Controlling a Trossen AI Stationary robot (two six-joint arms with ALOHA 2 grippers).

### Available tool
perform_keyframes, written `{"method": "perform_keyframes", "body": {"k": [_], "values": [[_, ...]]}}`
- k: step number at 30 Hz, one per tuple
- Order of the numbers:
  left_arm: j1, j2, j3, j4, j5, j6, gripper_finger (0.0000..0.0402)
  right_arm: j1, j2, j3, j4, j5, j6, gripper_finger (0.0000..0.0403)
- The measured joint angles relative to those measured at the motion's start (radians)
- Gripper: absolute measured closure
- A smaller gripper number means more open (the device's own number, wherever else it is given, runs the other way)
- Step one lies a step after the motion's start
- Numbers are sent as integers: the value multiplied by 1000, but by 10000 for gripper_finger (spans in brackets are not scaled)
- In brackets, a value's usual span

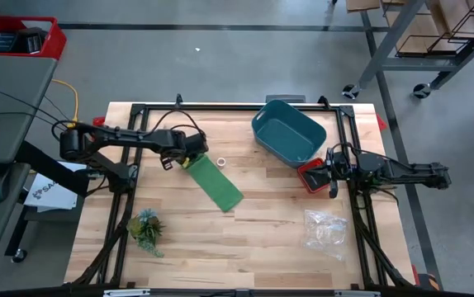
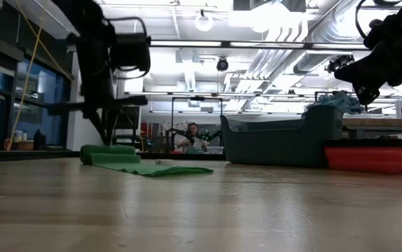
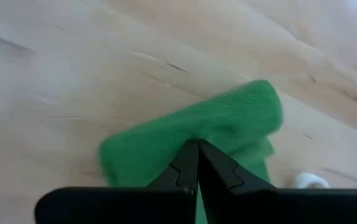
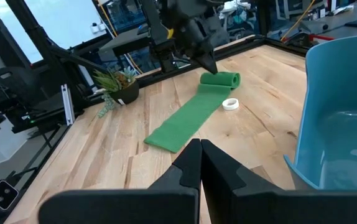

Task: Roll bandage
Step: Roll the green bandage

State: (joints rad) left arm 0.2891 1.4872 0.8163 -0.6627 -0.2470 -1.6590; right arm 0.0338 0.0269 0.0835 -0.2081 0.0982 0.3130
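Closed black fingers of the left gripper (image 3: 197, 163) hover over the rolled end of the bright green elastic fabric bandage (image 1: 212, 180), centre-left in the overhead frame, holding nothing. Most of the strip lies flat, so rolling seems barely begun. Next: press and turn the roll along the strip. Right gripper (image 4: 200, 160), pressed together, waits at middle right.

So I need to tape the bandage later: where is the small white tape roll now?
In the high view the white tape roll lies on the table left of centre, beside the bandage near its rolled end, between the left tool and the teal bin.
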Motion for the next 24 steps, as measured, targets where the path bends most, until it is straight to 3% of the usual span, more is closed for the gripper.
{"method": "perform_keyframes", "body": {"k": [3,5,14,24], "values": [[15,-2,-56,153,114,92,401,0,0,0,0,0,0,403],[16,-1,-62,171,125,99,401,0,0,0,0,0,0,403],[59,-2,-62,109,-6,197,401,0,0,0,0,0,0,403],[126,-68,-64,81,-78,266,401,0,0,0,0,0,0,403]]}}
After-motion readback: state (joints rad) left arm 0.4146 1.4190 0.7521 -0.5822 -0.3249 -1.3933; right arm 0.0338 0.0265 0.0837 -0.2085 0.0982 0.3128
